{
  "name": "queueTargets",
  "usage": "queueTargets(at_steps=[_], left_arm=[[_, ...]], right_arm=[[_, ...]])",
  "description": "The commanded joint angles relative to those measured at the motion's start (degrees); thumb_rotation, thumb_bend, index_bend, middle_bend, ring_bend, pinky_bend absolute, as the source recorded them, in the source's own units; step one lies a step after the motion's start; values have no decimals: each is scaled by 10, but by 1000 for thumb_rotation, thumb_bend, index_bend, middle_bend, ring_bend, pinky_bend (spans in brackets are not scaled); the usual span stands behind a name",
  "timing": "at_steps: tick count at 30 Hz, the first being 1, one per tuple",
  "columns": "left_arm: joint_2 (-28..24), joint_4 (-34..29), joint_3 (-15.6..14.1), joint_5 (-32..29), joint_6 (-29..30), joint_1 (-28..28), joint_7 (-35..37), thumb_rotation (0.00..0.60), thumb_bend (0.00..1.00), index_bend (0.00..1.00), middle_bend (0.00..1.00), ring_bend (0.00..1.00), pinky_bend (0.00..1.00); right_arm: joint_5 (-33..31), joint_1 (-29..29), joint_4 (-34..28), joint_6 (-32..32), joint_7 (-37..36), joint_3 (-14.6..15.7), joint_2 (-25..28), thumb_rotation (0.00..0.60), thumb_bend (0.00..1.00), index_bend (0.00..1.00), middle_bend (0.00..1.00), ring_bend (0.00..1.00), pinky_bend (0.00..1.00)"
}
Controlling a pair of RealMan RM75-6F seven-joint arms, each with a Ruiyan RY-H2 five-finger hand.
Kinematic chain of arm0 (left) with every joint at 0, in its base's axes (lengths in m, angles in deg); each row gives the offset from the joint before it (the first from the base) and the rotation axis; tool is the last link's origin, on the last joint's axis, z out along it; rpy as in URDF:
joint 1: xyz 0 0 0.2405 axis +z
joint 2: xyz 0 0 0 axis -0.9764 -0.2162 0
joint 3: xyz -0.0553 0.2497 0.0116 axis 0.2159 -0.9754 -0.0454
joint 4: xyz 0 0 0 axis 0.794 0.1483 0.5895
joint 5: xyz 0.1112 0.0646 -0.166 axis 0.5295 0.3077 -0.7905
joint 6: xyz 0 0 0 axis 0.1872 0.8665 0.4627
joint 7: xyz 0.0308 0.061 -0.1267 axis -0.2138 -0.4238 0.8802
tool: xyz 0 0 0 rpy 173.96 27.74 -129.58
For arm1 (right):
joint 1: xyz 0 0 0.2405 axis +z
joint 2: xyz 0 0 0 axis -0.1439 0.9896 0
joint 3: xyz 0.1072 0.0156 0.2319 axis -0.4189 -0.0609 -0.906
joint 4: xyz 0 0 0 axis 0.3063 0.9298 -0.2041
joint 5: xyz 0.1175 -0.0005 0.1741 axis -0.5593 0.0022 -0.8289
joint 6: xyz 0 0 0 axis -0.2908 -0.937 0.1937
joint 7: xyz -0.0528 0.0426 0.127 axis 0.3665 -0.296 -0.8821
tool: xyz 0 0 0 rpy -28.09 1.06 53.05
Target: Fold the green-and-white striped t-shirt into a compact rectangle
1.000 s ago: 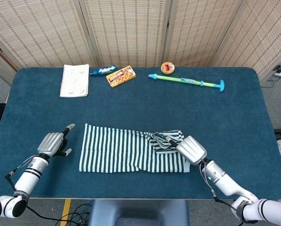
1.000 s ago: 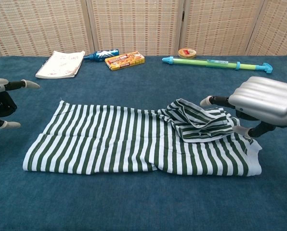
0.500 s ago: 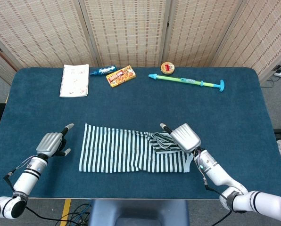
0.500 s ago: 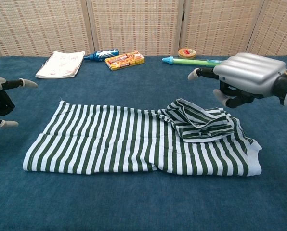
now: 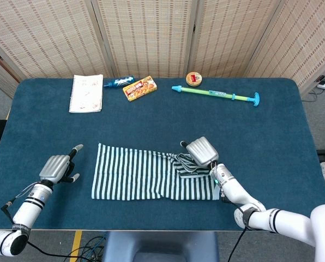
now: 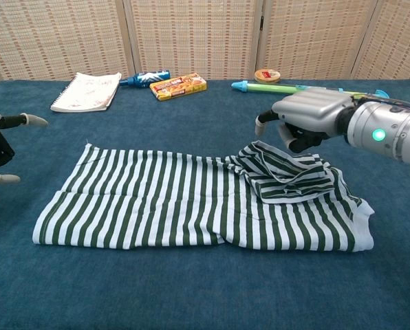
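Near the table's (image 5: 293,136) front-left corner the left hand (image 5: 56,168) sits just off the shirt's left edge, holding nothing, with one finger pointing up the table, another sticking out sideways and the rest curled under. The green-and-white striped t-shirt (image 5: 146,177) lies along the front edge of the table around its middle, spread as a long flat band with the stripes running front to back; its right end carries a bunched, folded-over lump of cloth (image 6: 287,175). Over that lump is the right hand (image 5: 200,152), knuckles up, fingers partly curled and apart, empty; in the chest view it hangs above the cloth without touching it.

Along the back edge, well apart from the shirt, lie a spiral notebook (image 5: 86,93) toward the back-left corner, then a blue tube (image 5: 118,82), an orange box (image 5: 139,88), a small round tin (image 5: 193,78) and, furthest right, a long green-and-blue water squirter (image 5: 216,95).
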Motion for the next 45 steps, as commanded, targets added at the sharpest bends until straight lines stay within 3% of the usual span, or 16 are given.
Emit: queueTargets(at_steps=[1,7,14,19,26,31,37,41,45], left_arm=[[-1,0,-1,0,0,1,1,600,332,0,866,782,912],[1,3,-4,3,0,4,5,600,332,0,866,782,912],[4,5,-5,8,0,4,7,600,332,0,866,782,912],[3,4,-3,9,1,4,8,600,332,0,866,782,912],[-6,6,-3,12,-1,2,5,600,331,0,863,779,912],[0,30,-14,48,8,0,9,600,331,0,861,778,912],[36,128,-49,155,53,-8,11,600,275,17,847,771,903],[79,223,-70,215,87,-15,55,600,218,107,843,768,889],[127,320,-89,263,128,-23,105,600,199,182,843,768,885]], right_arm=[[-6,7,-8,11,11,15,-4,600,1000,292,982,1000,1000],[18,-8,-60,1,13,55,13,600,1000,312,982,1000,1000],[32,-18,-80,-3,28,94,18,600,1000,312,982,1000,1000],[40,-24,-92,-21,16,92,27,600,989,312,982,1000,1000],[89,-47,-141,-87,-29,78,82,600,841,312,982,1000,1000],[111,-68,-169,-131,-45,73,125,600,776,312,982,1000,1000],[131,-100,-201,-186,-59,68,176,600,629,312,982,1000,1000],[142,-121,-215,-214,-65,69,200,600,469,312,982,1000,1000],[148,-137,-224,-230,-67,73,216,600,379,312,982,1000,1000]])
